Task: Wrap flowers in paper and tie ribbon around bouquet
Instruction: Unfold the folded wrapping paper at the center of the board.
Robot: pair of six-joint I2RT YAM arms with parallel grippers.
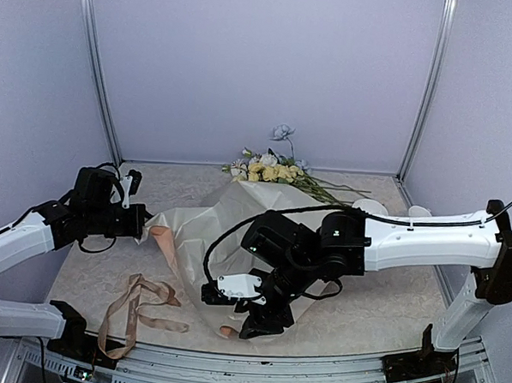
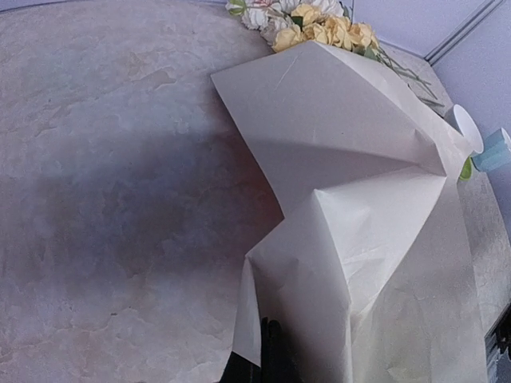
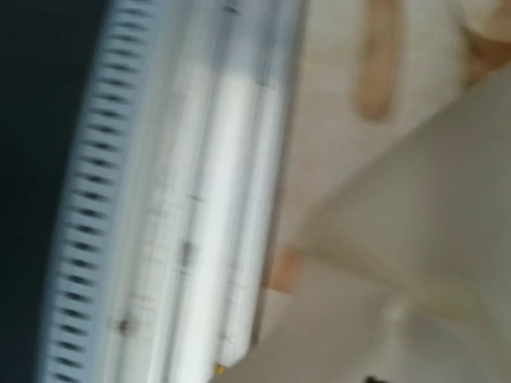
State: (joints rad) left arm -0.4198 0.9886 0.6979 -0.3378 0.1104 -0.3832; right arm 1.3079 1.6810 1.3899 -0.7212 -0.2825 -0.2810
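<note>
The left gripper [image 1: 142, 228] is closed, pinching the left edge of the paper [image 1: 220, 220]. From overhead, the sheet spreads away from that grip in a creased tent towards the right arm. The flowers [image 1: 270, 169] lie beyond its far edge, with stems running off to the right. The ribbon [image 1: 132, 309] lies in loose loops on the table [image 1: 89, 268], nearer the arm bases than the left gripper.

The left wrist camera adds the grip itself. The dark fingers [image 2: 267, 357] sit at the bottom of the view against the paper [image 2: 351, 159], which rises ahead in folded planes. The yellow and white flowers [image 2: 323, 28] peek out past its far peak. To the gripper's right are a white cup [image 2: 465, 128] and a pale blue object [image 2: 495, 150].

The right gripper [image 1: 258, 325] points down at the near edge of the table, just beside a peach bit of ribbon at the sheet's edge. Its jaws are a dark mass from above, so I cannot tell whether they are open or closed. Its wrist view is blurred and does not show the fingers clearly. It shows only the table's rail [image 3: 215, 199], the paper [image 3: 431, 215] and a bit of ribbon [image 3: 375, 72].
</note>
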